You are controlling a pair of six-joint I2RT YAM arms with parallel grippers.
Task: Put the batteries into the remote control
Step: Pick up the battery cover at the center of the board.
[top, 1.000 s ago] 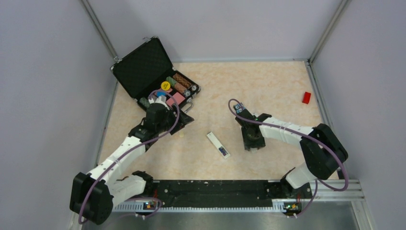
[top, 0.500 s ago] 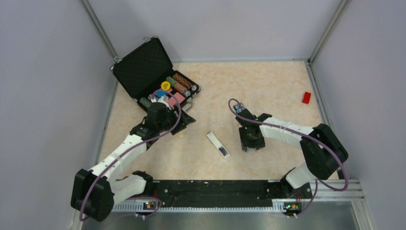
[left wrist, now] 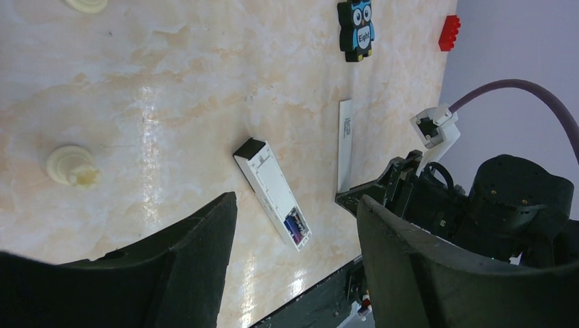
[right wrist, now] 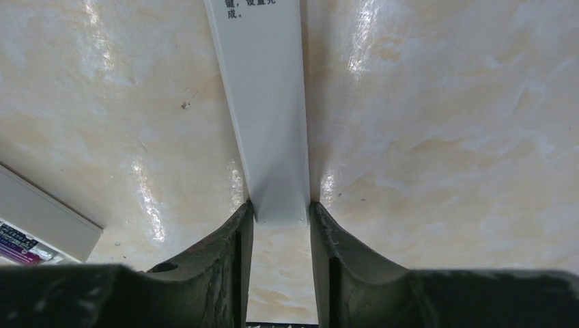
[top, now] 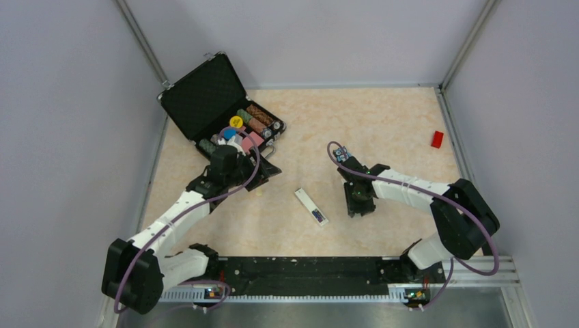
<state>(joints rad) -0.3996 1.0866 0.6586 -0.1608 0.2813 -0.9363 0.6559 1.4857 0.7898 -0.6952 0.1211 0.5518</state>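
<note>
The white remote control (top: 311,206) lies in the middle of the table, also in the left wrist view (left wrist: 271,191). Opposite its dark end is the open compartment, where the purplish batteries (left wrist: 295,227) sit. My right gripper (right wrist: 278,212) is shut on the near end of a flat white cover strip (right wrist: 263,102), low over the table right of the remote (top: 360,199). My left gripper (left wrist: 295,200) is open and empty, held above the table left of the remote, near the case (top: 263,171).
An open black case (top: 205,96) with several small items stands at the back left. A blue-and-black owl gadget (left wrist: 356,29) lies behind the right gripper. A red block (top: 437,139) is at the far right. Two cream round pieces (left wrist: 72,166) lie near the left gripper.
The right gripper has shifted slightly with the white strip between its fingers. The left gripper has swung a little to the right. The remote has not moved.
</note>
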